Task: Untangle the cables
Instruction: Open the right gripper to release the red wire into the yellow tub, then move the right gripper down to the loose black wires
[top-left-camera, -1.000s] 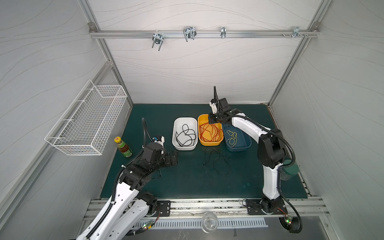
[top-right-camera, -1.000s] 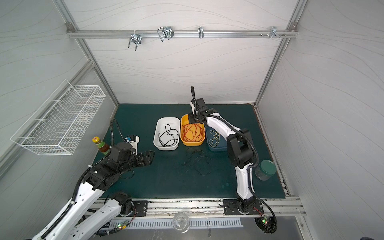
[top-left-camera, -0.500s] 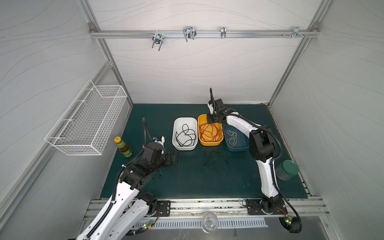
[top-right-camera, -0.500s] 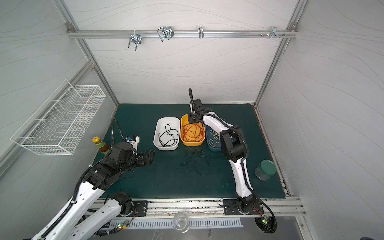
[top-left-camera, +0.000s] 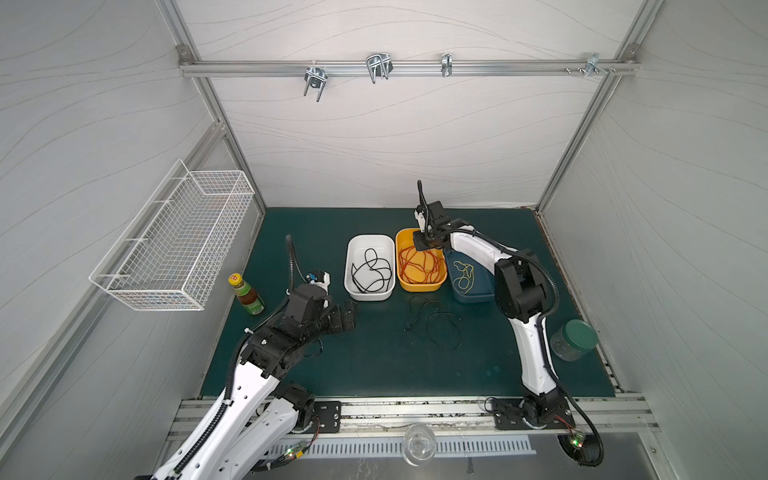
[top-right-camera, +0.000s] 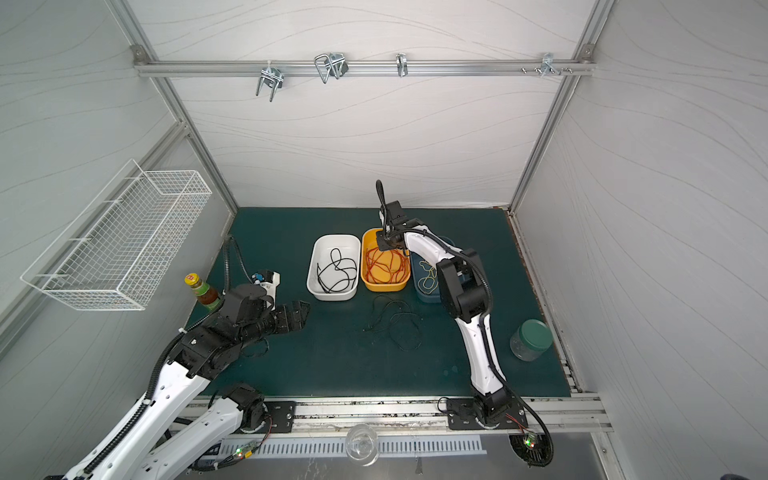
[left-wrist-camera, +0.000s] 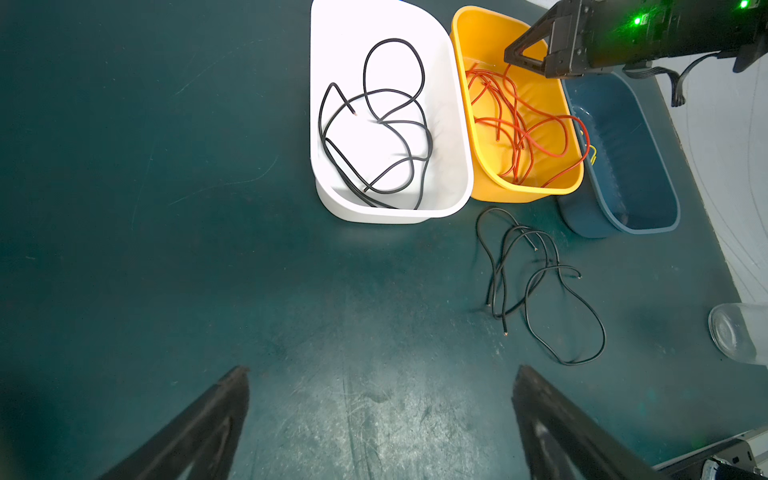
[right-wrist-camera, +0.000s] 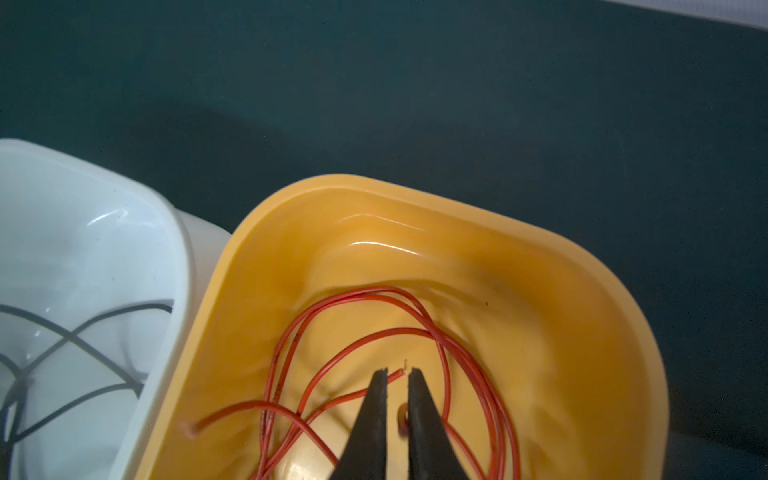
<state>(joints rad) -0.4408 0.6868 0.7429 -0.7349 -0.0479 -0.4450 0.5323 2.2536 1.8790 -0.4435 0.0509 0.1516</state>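
Swung right end effector (right-wrist-camera: 398, 371) leftward over yellow bin (right-wrist-camera: 291, 249).
Barely released; red cable (right-wrist-camera: 374, 292) end between its tips.

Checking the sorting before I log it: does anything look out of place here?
Yes. A tangle of black cables lies loose on the mat, in front of the yellow bin and outside every bin. One red cable rides up onto the yellow bin's rim on the side next to the blue bin.
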